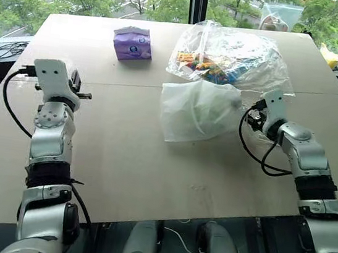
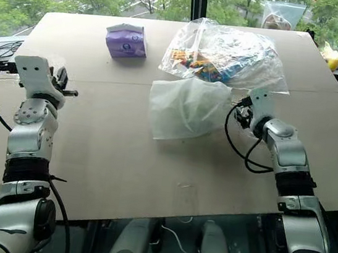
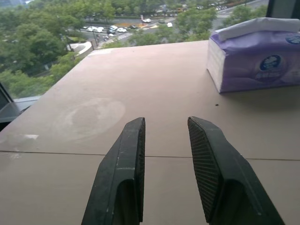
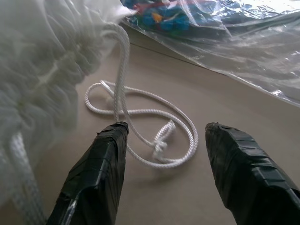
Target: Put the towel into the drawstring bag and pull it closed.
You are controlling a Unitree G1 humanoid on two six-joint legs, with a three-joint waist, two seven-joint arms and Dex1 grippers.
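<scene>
- In the right wrist view, the right gripper (image 4: 164, 176) is hovering just over the tan table (image 1: 149, 180), its two black fingers standing wide apart and holding nothing; a knotted loop of white cord (image 4: 157, 140) is lying on the board between them.
- The translucent white drawstring bag (image 1: 197, 110), a thin gathered pouch, is sitting right of centre in the left eye view, its puckered mouth facing the right gripper just beside it.
- A pale greenish shape, seemingly the towel, is showing faintly through the pouch; I cannot tell this for certain.
- A large clear plastic bag of colourful items (image 1: 228, 54) is resting just above the pouch, touching it.
- The left gripper (image 3: 166, 171) is hanging at the left of the frame, well apart from the pouch, its fingers parted narrowly and empty.
- A purple rectangular tissue packet (image 1: 132, 42) is standing at the upper centre-left.
</scene>
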